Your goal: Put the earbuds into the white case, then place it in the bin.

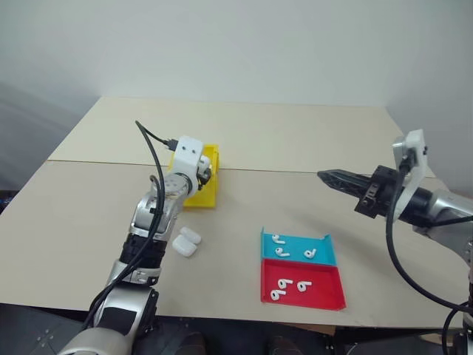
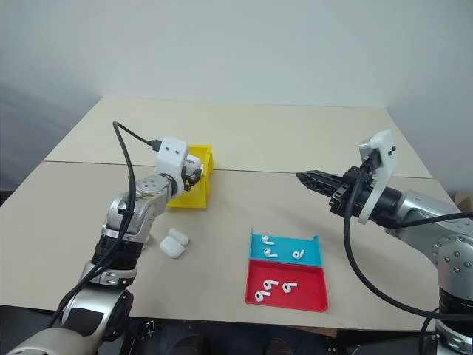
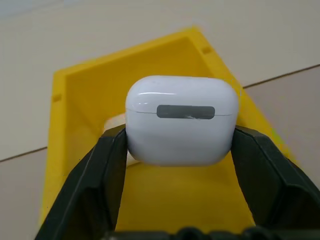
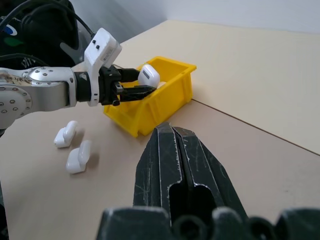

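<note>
One white case (image 3: 181,120), lid down, sits between the two black fingers (image 3: 95,185) of the left gripper (image 4: 136,86), above the open top of the yellow bin (image 3: 75,100). In the left wrist view both fingers appear to touch the sides of the case, so it looks grasped, though whether the grip is firm or just loosening cannot be told. Another white object lies inside the bin behind the case, mostly hidden.

The bin stands on the beige table (image 1: 295,140), just beside the seam where two tabletops meet. Two more white cases (image 1: 185,241) lie on the table near the left arm, close to each other and nearer the robot than the bin.

Toward the right side of the table, a shallow blue tray (image 1: 297,248) and a shallow red tray (image 1: 303,285) sit touching, the blue one farther from the robot. Three earbuds (image 1: 278,239) lie in the blue tray and three more in the red one.

The right gripper (image 1: 330,177) hovers above the table, well apart from the bin, pointing toward the left arm. Its fingers are pressed together with nothing between them.
</note>
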Available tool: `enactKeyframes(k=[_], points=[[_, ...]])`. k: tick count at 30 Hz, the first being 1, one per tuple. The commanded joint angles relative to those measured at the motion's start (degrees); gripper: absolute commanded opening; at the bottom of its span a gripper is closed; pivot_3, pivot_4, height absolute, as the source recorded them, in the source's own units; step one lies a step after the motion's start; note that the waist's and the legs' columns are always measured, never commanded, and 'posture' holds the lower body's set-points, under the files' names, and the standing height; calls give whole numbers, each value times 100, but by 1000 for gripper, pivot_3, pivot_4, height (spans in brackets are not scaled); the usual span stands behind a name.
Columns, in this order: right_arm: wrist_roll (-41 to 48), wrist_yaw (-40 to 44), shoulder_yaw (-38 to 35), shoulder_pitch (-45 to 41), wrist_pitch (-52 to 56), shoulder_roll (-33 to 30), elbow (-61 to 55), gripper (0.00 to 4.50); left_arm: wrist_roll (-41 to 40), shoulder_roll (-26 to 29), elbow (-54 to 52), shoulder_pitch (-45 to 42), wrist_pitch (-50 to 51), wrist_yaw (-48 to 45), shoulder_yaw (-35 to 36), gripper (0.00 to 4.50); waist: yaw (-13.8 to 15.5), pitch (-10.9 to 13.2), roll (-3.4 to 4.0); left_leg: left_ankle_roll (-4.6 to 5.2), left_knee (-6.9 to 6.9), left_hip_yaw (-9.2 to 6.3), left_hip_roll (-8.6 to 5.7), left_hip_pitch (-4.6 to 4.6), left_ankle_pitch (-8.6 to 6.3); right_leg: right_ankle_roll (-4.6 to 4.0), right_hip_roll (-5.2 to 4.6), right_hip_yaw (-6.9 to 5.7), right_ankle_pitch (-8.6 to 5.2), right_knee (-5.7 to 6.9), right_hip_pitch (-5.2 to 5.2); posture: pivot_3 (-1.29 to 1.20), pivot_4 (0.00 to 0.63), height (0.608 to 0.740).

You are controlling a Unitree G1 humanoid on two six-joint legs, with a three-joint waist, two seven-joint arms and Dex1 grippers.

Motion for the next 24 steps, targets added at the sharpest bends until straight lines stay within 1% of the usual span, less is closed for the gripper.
enactKeyframes(k=[1,2,4,6,8,10,11,13,14,16,17,18,20,24], points=[[8,-10,-82,2,-119,-92,-196,0,121,5,-78,-203,-218,42,119,4464,5,0,0,0,0,0,0,0,0,0,0,0,0,1,0,0,150,740],[2,-12,-84,14,-113,-93,-206,0,125,-11,-96,-194,-312,68,163,4464,7,0,0,-1,0,0,0,1,0,0,0,-1,0,1,1,0,150,740],[-46,-18,-82,63,-105,-128,-239,0,-154,-99,-315,-79,-712,-79,467,4464,10,0,0,-2,0,0,0,0,1,0,0,0,0,1,1,0,150,740],[-141,28,-96,154,-168,-168,-302,0,-536,-199,-574,-1,-824,-268,826,4464,11,0,0,-3,0,0,0,-1,2,0,-1,-1,0,1,1,0,150,740],[-415,272,-143,410,-443,-279,-507,0,-1185,-207,-992,161,-735,-788,1207,4464,10,0,0,-3,0,0,1,-4,2,0,-2,-1,0,0,-1,0,150,740],[-835,787,-200,822,-918,-476,-772,0,-1757,-61,-1516,433,-751,-1425,1415,4464,3,0,1,-3,0,0,1,-7,1,0,-2,0,0,0,-6,0,150,740],[-1140,1132,-281,1119,-1397,-477,-899,0,-1947,120,-1792,602,-744,-1769,1404,4464,1,0,1,-3,0,1,1,-6,2,0,-1,0,0,0,-5,0,150,740],[-1613,1897,-460,1725,-1996,-760,-1029,0,-2232,555,-2280,989,-808,-2446,1360,4464,-3,-1,1,-5,0,1,2,-5,3,0,0,0,0,1,-6,0,150,740],[-1871,2434,-655,2121,-2353,-926,-1025,0,-2444,857,-2553,1284,-905,-2927,1417,4464,-3,-1,2,-6,0,2,2,-3,3,0,0,1,0,1,-5,0,150,740],[-2166,3172,-990,2674,-2828,-1141,-931,0,-2889,1327,-2863,1685,-888,-3574,1602,4464,-13,0,1,-10,0,3,2,6,6,1,-1,1,0,0,7,0,150,740],[-2336,3555,-1229,2958,-3090,-1224,-798,0,-3040,1695,-2991,1989,-928,-4006,1729,4464,-13,0,1,-10,0,4,4,27,5,1,0,-1,0,-2,27,0,150,740],[-2439,3799,-1384,3134,-3266,-1268,-694,0,-3135,1947,-3056,2187,-958,-4274,1807,4464,-26,0,1,-10,0,4,4,39,5,1,-1,-2,-1,-5,42,0,150,740],[-2699,4254,-1726,3444,-3580,-1386,-369,0,-3214,2652,-3130,2793,-1177,-5092,2022,4464,-53,1,0,-10,-3,5,5,72,4,2,0,-1,-1,-5,68,0,150,740],[-3195,4731,-2037,3716,-4065,-1590,224,0,-3082,3734,-3037,3896,-1764,-6318,2470,4464,-125,2,-3,-12,-8,12,8,93,5,-4,0,1,2,-3,76,0,150,740]])
